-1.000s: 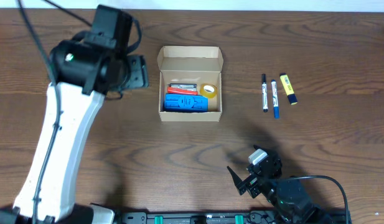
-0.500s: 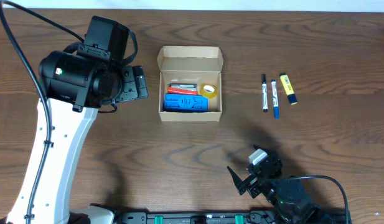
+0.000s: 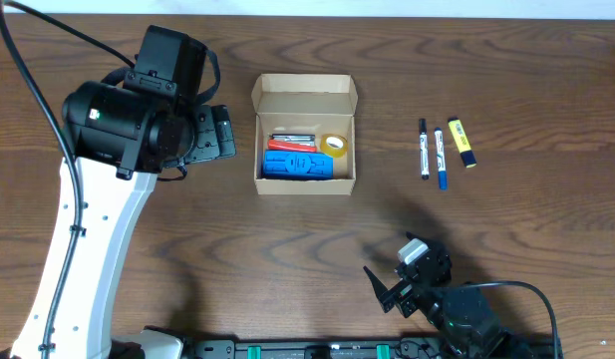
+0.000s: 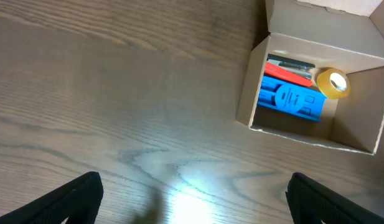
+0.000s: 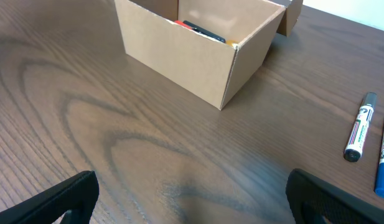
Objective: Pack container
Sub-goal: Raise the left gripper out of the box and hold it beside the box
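The tan cardboard container (image 3: 305, 138) stands open at the table's middle back, flap lid folded back. Inside lie a blue object (image 3: 304, 165), a red item (image 3: 292, 146) and a yellow tape roll (image 3: 334, 146). It also shows in the left wrist view (image 4: 316, 106) and the right wrist view (image 5: 198, 46). My left gripper (image 3: 219, 133) is open and empty, just left of the container. My right gripper (image 3: 387, 289) is open and empty near the front edge. A black marker (image 3: 424, 148), a blue marker (image 3: 440, 158) and a yellow highlighter (image 3: 462, 142) lie right of the container.
The left arm's white link (image 3: 83, 249) spans the table's left side. The right arm's base (image 3: 466, 319) sits at the front edge. The markers also show in the right wrist view (image 5: 358, 134).
The left arm has shifted slightly toward the front edge, its gripper opening wider, between the oldest frame and half a second ago; since then nothing moved. The right arm is still.
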`<act>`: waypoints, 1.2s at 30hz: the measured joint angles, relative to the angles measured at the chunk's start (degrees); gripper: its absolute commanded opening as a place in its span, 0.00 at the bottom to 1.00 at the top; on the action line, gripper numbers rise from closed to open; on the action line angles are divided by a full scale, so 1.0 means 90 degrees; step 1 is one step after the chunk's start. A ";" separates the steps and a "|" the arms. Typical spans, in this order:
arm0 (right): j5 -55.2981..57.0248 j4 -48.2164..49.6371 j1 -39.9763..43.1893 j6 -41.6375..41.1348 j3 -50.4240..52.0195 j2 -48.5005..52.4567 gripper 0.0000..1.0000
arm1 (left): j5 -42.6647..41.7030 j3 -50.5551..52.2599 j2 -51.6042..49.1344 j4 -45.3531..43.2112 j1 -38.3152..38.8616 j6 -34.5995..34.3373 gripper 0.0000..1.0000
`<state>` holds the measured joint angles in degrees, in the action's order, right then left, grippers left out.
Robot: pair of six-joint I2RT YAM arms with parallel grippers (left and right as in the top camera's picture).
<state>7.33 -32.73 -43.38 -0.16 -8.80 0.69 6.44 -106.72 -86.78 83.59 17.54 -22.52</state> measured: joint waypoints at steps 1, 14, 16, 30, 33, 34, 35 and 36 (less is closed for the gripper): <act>0.0000 -0.0002 0.0000 0.0000 0.0000 0.0000 0.99 | 0.0000 0.0000 0.0000 0.0000 0.0000 0.0000 0.95; 0.0000 0.0000 0.0000 0.0000 0.0000 0.0000 0.99 | -0.0226 0.0000 0.0000 -0.0340 0.0000 0.0104 0.95; 0.0000 0.0000 0.0000 0.0000 0.0000 0.0000 0.99 | -0.0510 0.0000 0.0000 -0.0342 0.0000 0.0342 0.95; -0.0002 0.0000 0.0000 0.0000 0.0000 0.0000 0.99 | -0.1581 0.0000 0.0000 0.0199 0.0005 0.2217 0.95; -0.0002 0.0000 0.0000 0.0000 -0.0002 0.0000 0.99 | -0.1644 0.0000 0.0000 0.0313 0.0005 0.2572 0.95; 0.0000 0.0000 0.0000 0.0000 0.0000 0.0000 0.99 | -0.1678 0.0000 0.0000 0.0359 0.0005 0.2701 0.95; 0.0000 0.0000 0.0000 0.0000 0.0000 0.0000 0.99 | -0.1719 0.0000 0.0000 0.0401 0.0005 0.2837 0.95; 0.0000 0.0000 0.0000 0.0000 0.0000 0.0000 0.99 | -0.1775 0.0000 0.0000 0.0423 0.0005 0.2948 0.95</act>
<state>7.33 -32.73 -43.38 -0.16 -8.80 0.69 -9.54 -106.72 -86.78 87.39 17.58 4.01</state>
